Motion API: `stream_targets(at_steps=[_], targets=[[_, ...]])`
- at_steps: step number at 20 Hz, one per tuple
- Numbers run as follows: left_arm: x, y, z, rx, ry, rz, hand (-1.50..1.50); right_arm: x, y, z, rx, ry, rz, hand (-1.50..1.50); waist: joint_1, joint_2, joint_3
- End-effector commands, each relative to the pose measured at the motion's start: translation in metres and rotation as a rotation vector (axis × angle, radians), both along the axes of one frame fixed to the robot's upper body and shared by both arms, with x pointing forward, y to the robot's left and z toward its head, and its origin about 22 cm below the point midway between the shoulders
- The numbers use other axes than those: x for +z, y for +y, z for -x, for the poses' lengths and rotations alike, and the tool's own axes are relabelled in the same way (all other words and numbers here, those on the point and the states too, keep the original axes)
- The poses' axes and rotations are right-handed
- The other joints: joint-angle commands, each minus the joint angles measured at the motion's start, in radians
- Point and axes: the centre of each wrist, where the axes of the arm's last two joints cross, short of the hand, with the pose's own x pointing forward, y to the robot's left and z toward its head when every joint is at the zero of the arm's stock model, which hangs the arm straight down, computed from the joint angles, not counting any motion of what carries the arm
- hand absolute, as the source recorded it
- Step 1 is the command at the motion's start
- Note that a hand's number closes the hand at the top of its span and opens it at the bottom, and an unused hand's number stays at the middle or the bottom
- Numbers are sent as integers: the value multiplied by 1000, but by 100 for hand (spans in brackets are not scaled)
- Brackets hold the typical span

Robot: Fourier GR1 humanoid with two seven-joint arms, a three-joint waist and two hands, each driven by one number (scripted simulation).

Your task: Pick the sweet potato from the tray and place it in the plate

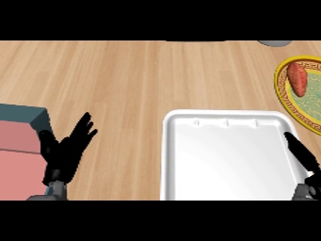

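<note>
- In the head view, a pale wooden desk point(121, 80) fills the frame, its grain running top to bottom.
- A white tray point(225, 160) lies on the desk at lower centre-right. It is rectangular with rounded corners and a raised rim, and nothing lies inside it.
- A plate point(284, 96) with a yellow patterned rim and a green middle sits at the right edge, just beyond the tray's far right corner and partly cut off by the frame.
- The sweet potato point(298, 79), reddish and elongated, lies in the plate on its upper left part, close to the rim and well apart from both hands.
- The left hand point(69, 148) shows at lower left, to the left of the tray, spread wide with fingers up, holding nothing.
- The right hand point(316, 174) sits at the lower right corner against the tray's right rim. It is partly cut off, so I cannot tell whether it is wide or closed.
- A teal box with pink panels point(10, 136) stands at the left edge, near the left hand.
- A small grey object point(275, 43) peeks in at the top edge, too cropped to identify.
</note>
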Motion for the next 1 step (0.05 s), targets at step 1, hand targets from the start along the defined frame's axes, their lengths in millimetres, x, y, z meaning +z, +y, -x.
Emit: stream_targets(at_steps=[1], targets=[[-11,-1,7,1,26,3,0,-1,25,10,-47,-42,2,-150,1,4,-3]])
